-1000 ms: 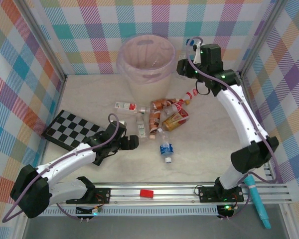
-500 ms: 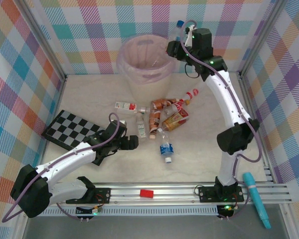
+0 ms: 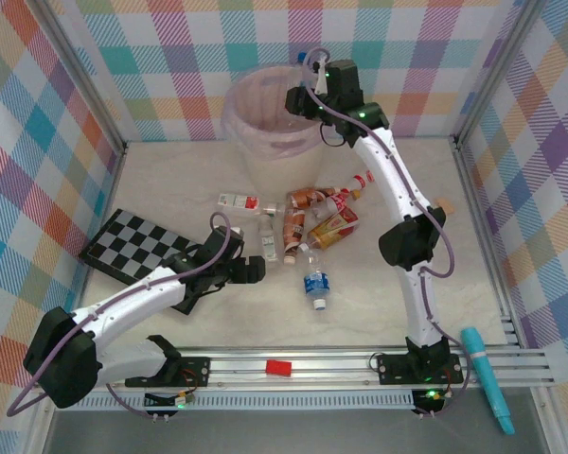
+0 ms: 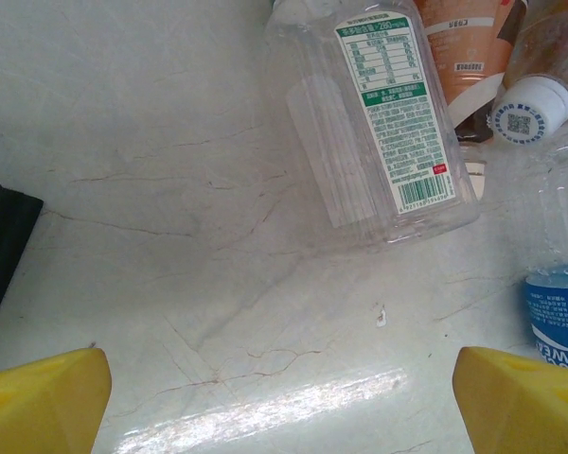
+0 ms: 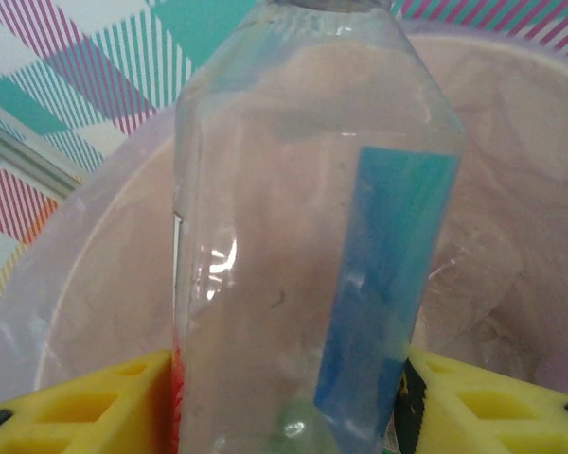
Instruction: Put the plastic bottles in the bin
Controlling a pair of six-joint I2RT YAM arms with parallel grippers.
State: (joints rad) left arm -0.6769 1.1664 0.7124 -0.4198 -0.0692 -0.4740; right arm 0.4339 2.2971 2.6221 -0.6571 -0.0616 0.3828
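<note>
— Where's the held bottle (image 5: 303, 236)?

— Grasped by the right pincer (image 5: 289, 421). A yellow finger presses on each side of it, and a blue label runs down one face.

— And the bin (image 5: 521, 189)?

— Just beyond that pincer. Its bag-lined mouth opens behind the bottle. In the top view the pincer hangs at the bin's far right rim.

— The other bottles?

— A heap (image 3: 312, 218) lies on the tabletop (image 4: 123, 142), well below the right pincer and just ahead of the left one.

— What is the left pincer (image 4: 284, 378) doing?

— It is released, with nothing between its fingers, low over the tabletop. Straight ahead of it lies a clear bottle (image 4: 379, 113) with a green-and-white label. Ahead to its right is a blue bottle (image 4: 559, 317). At its left is the dark edge of the board (image 4: 0, 236).
</note>
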